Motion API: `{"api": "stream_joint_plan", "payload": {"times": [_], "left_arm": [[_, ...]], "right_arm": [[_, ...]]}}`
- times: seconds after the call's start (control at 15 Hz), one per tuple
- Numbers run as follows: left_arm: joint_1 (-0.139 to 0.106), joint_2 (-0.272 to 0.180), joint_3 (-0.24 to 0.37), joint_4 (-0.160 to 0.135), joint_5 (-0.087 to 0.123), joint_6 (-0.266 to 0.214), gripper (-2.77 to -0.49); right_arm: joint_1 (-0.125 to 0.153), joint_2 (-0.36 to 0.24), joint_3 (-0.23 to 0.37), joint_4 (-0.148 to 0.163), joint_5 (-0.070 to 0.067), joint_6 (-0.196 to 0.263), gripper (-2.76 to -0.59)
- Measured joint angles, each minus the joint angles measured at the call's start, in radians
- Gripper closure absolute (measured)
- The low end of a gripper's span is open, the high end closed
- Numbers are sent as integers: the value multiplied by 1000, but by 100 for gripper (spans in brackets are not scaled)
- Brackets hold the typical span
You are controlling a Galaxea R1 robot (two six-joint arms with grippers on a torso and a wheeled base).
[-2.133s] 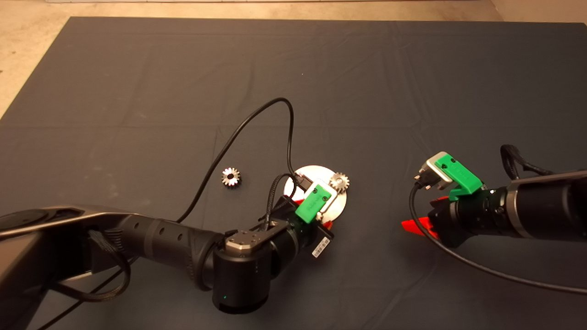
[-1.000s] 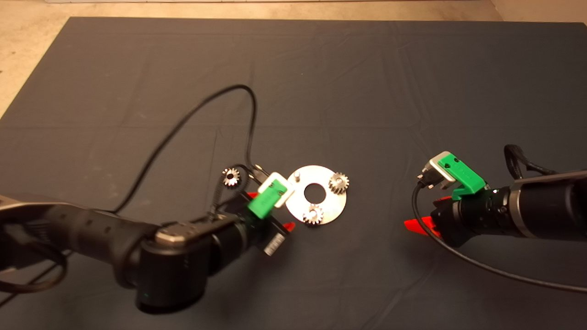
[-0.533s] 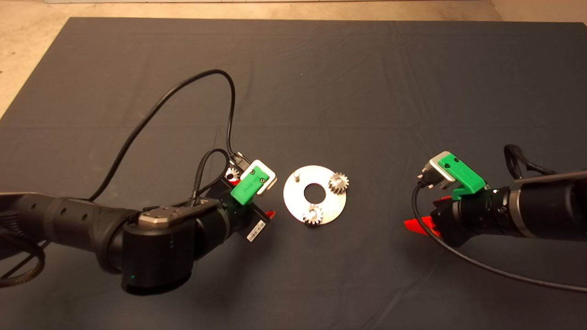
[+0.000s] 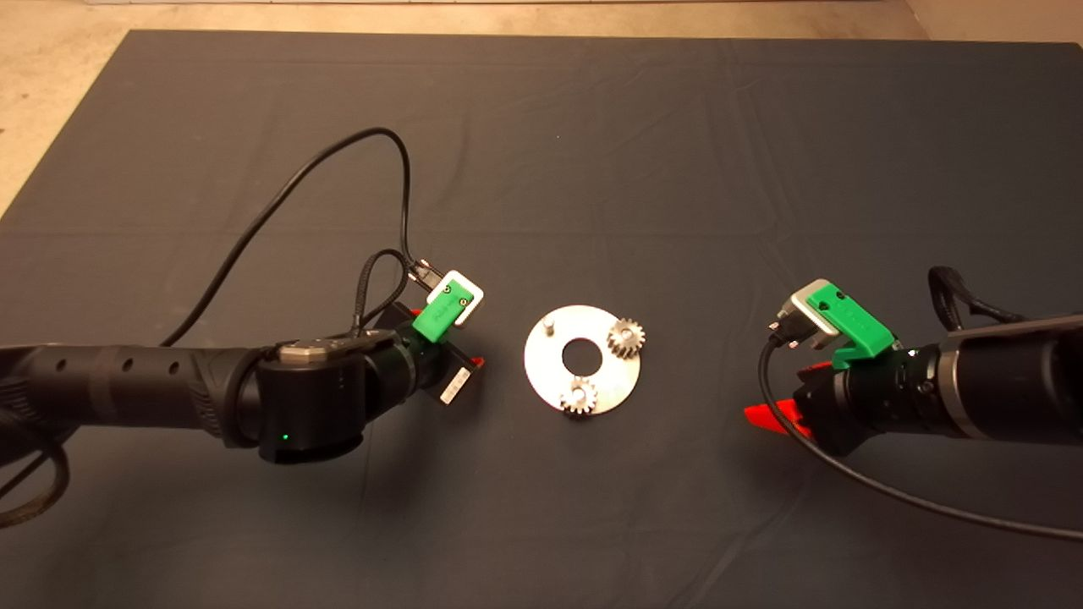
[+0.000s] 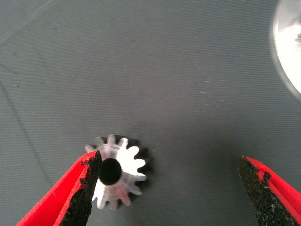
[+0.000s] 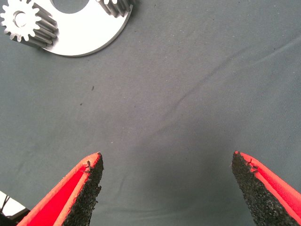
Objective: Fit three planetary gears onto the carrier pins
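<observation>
The shiny disc [image 4: 546,365] lies mid-mat with the carrier pins on it. One planetary gear [image 4: 626,337] sits on the right pin and a second [image 4: 579,396] on the near pin. The far left pin [image 4: 548,324] is bare. The third gear [image 5: 117,176] lies flat on the mat, hidden under my left gripper [image 4: 457,365] in the head view. In the left wrist view my left gripper [image 5: 169,165] is open low over it, with one pad [image 5: 87,188] at the gear's edge. My right gripper [image 4: 787,393] is open and empty, right of the disc.
The left arm's black cable [image 4: 338,169] loops over the mat behind the gripper. The right wrist view shows the disc's edge [image 6: 80,40] with both mounted gears. The bare floor [image 4: 51,51] shows beyond the mat's far left corner.
My left gripper has drawn back from the disc to the left, leaving a gear on the near pin, and has come down over the loose gear. The right arm has not moved.
</observation>
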Motion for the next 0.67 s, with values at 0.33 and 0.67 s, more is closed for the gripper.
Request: {"api": "stream_joint_plan", "payload": {"times": [0.33,0.67], "left_arm": [[-23,-8,0,-5,-13,14,-204],[-69,-35,0,-3,-11,30,-204]], "right_arm": [[0,3,0,0,0,0,-202],[0,8,0,0,0,0,-202]]}}
